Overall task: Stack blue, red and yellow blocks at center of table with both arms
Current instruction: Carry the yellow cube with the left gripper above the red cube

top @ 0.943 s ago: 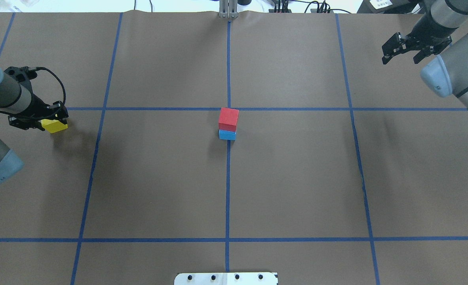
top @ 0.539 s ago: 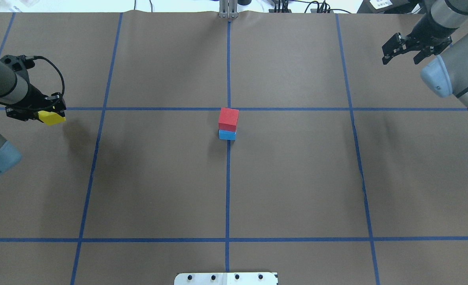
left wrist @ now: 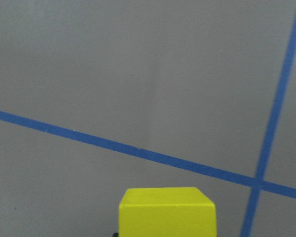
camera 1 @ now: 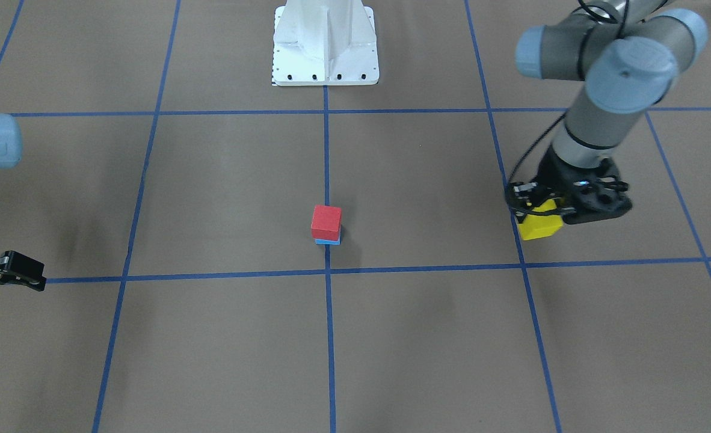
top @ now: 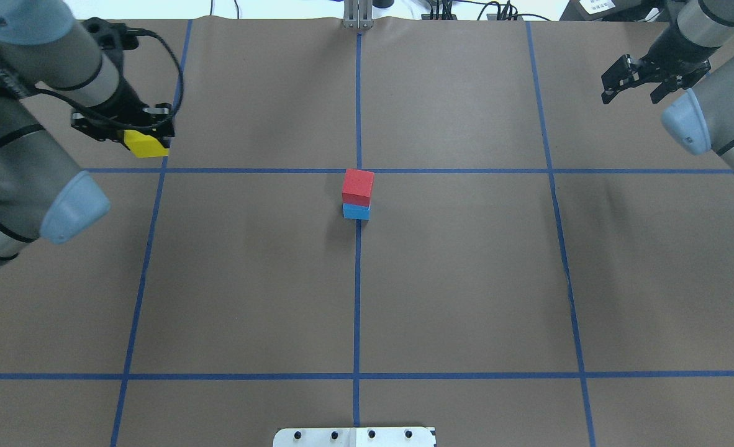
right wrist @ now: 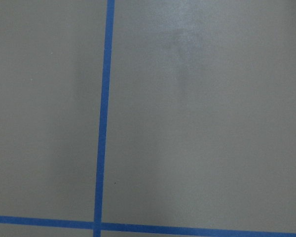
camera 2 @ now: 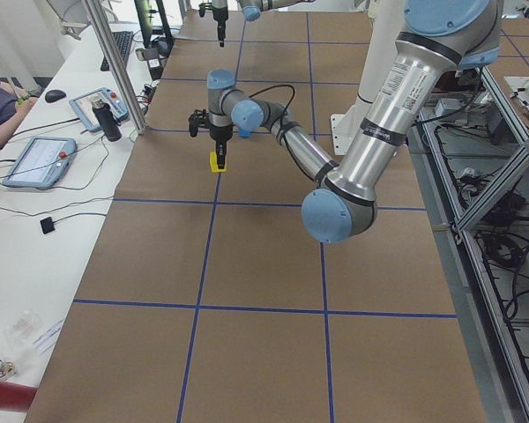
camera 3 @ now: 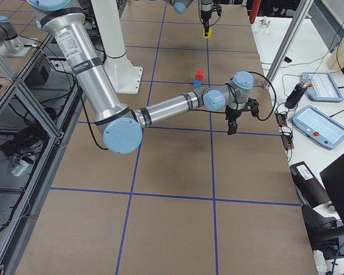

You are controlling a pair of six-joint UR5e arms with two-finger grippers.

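**Operator:** What's the state of things, biggest item first?

**Inspector:** The tabletop (top: 466,279) is brown paper with a blue tape grid. The left gripper (top: 146,135) is out toward the left edge, on the half nearer the far edge, with its jaws closed on the yellow block (top: 146,148). The right gripper (top: 634,87) sits near the far right corner, jaws spread and empty. At the centre, well apart from every edge, the red block (top: 358,185) rests on the blue block (top: 356,212).

**Operator:** How will the yellow one handle?

**Inspector:** This is my judgement, not a measurement. It looks rigid, light, flat-faced, and matte rather than slick, so a firm pinch should not deform it. You have it by two opposite side faces, with its lower portion showing below the jaws. That hold suits the job because it leaves the underside free to seat. The block appears clear of the tabletop, though I cannot confirm the gap.

**Operator:** Anything to watch?

**Inspector:** The red top looks no larger than the block you carry, and nothing fixes the stack. You should come down square and release only once it is seated. A sideways nudge would likely topple both.
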